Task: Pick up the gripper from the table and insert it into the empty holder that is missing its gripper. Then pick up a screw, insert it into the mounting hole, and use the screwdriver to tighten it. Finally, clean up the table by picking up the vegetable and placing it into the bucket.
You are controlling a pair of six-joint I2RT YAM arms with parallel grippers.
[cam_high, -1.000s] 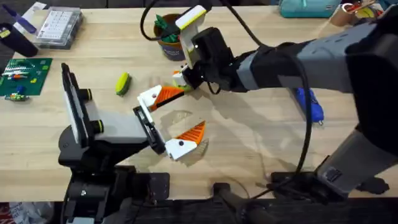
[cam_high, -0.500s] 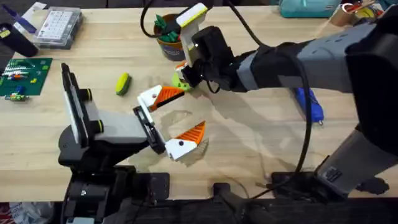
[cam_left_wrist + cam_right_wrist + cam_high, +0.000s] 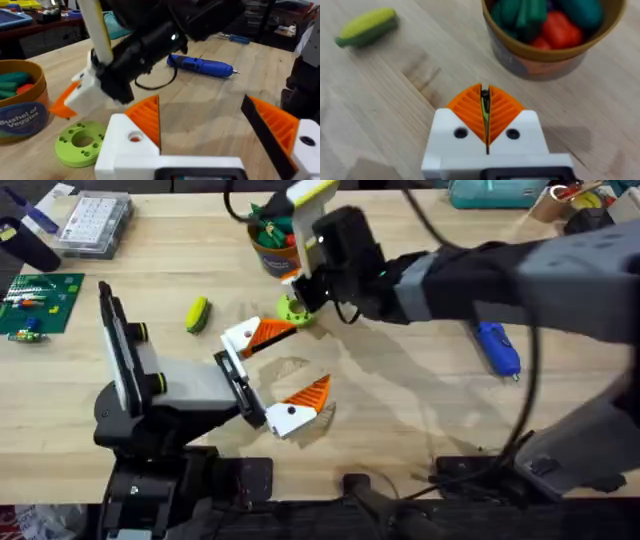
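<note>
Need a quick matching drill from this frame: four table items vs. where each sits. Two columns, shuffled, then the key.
Items
1. Blue pen-shaped screwdriver
2. Small yellow toy vegetable with a dark green end
3. Round tan-brown bucket
4. Lime-green ring-shaped piece

Places
A. Lying alone on bare wood, left of the other toys
B. Flat on the table just in front of the bucket
C. On the right side of the table, beyond the right arm
D. At the far edge, holding green and orange toys

Pairs: 1-C, 2-A, 3-D, 4-B

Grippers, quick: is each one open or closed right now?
Left gripper: open, holding nothing.
Right gripper: closed, pads pressed together, holding a small dark screw.
</note>
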